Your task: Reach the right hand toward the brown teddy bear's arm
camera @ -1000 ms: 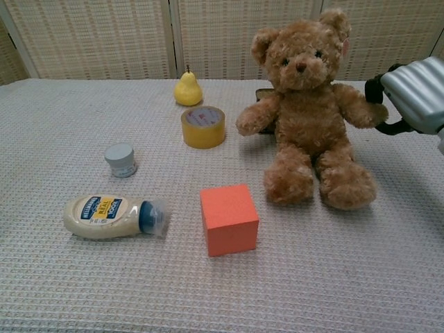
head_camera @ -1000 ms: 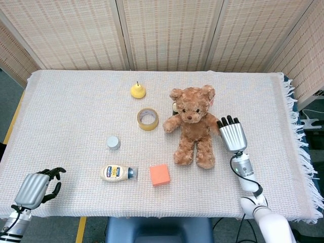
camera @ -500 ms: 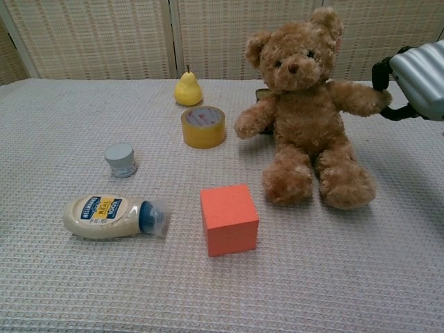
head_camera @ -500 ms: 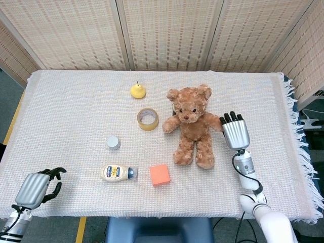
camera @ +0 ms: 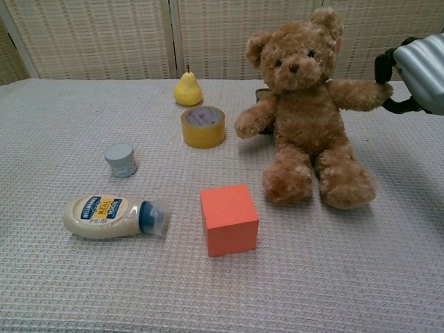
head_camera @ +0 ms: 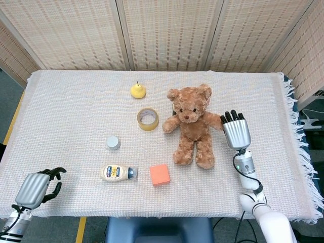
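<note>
Chest view: your right hand (camera: pixel 416 73) meets teddy bear (camera: pixel 305 111) at outstretched arm, fingers curled round paw, grip unclear; left hand (head_camera: pixel 38 186) idle, curled.

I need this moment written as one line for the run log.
right hand: at teddy bear arm, fingers touching paw, grasp unclear | left hand: idle, fingers curled, near table edge | bear: sitting upright

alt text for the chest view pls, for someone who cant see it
A brown teddy bear sits on a cloth-covered table, the right robot hand at the tip of its outstretched arm. To its left lie an orange cube, tape roll, yellow pear, small jar and mayonnaise bottle.
</note>
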Controlling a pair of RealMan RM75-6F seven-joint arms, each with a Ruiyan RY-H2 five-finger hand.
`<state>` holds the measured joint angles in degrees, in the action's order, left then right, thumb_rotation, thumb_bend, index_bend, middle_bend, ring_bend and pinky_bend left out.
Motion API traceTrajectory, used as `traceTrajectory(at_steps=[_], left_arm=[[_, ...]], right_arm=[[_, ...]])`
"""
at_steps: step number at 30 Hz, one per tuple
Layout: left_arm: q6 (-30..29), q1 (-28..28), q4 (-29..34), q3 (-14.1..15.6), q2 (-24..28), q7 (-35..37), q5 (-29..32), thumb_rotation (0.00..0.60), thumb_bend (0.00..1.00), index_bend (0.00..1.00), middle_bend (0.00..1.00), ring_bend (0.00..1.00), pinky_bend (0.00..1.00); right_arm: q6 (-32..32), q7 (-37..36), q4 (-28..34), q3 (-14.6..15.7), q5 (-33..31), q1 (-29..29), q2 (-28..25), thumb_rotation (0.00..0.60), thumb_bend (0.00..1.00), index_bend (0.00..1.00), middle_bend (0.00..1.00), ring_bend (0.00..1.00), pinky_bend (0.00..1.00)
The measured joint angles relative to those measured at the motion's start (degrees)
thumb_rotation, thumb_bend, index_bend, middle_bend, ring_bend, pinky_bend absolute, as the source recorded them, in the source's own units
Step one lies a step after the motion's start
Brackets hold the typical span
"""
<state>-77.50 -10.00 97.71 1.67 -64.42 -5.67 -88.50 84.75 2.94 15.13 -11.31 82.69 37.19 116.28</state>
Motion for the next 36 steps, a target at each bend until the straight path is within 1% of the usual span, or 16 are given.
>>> traceTrajectory(at_steps=[5,9,12,18,21,26,30,33,36], left_arm=[[-0.1,0.0,0.0,0.0,0.0,0.0,0.1,0.6,0.48,0.34,0.48,0.46,0.61],[-0.1,0.0,0.0,0.0,0.0,0.1,0.1,0.6,0.48,0.34,0.48,0.46,0.61],[-0.2,0.1,0.0,0.0,0.1,0.2,0.0,0.6,0.48,0.34,0.47,0.46,0.61],[-0.5,0.2,0.1,0.0,0.1,0.2,-0.3,0.6,0.48,0.34,0.48,0.46,0.61],[-0.4,0.2,0.1,0.1,0.1,0.1,-0.3,0.6,0.48,0.34,0.48,0.46,0.61],[-0.3,0.1,0.1,0.1,0.1,-0.1,-0.2,0.6,0.48,0.34,0.47,0.46,0.61],[-0.2,0.1,0.1,0.1,0.1,-0.1,-0.1,0.6,0.48,0.34,0.48,0.46,0.61],[-0.2,0.1,0.1,0.1,0.1,0.0,-0.1,0.6,0.48,0.34,0.48,0.46,0.61],[-0.2,0.1,0.1,0.1,0.1,-0.2,-0.3,0.6,0.48,0.34,0.48,0.46,0.61]], right_arm=[[-1.6,0.1,0.0,1.3,0.5,-1.0,0.1,0.6,0.19,0.59,0.5,0.39,0.6],[-2.7,0.6,-1.1,2.1,0.9,-1.5,0.6,0.6,0.19,0.59,0.5,0.39,0.6],[-1.8,0.8,-1.5,2.0,0.9,-1.3,0.8,0.6,0.19,0.59,0.5,0.39,0.6],[1.7,0.7,-1.0,0.8,0.3,-0.5,0.5,0.6,0.19,0.59,0.5,0.39,0.6],[1.1,0.1,-0.1,1.1,0.3,-0.8,0.3,0.6,0.19,0.59,0.5,0.39,0.6],[-0.8,-0.3,0.3,2.5,1.0,-1.9,0.4,0.6,0.19,0.59,0.5,0.39,0.6],[-0.9,0.0,-0.1,2.8,1.2,-2.1,0.6,0.6,0.19,0.59,0.5,0.39,0.6],[-0.2,-0.1,-0.2,2.6,1.2,-1.9,0.6,0.6,0.19,0.59,0.5,0.39,0.6],[2.1,-0.3,-0.1,1.8,0.9,-1.3,0.2,0.6,0.19,0.59,0.5,0.39,0.6]])
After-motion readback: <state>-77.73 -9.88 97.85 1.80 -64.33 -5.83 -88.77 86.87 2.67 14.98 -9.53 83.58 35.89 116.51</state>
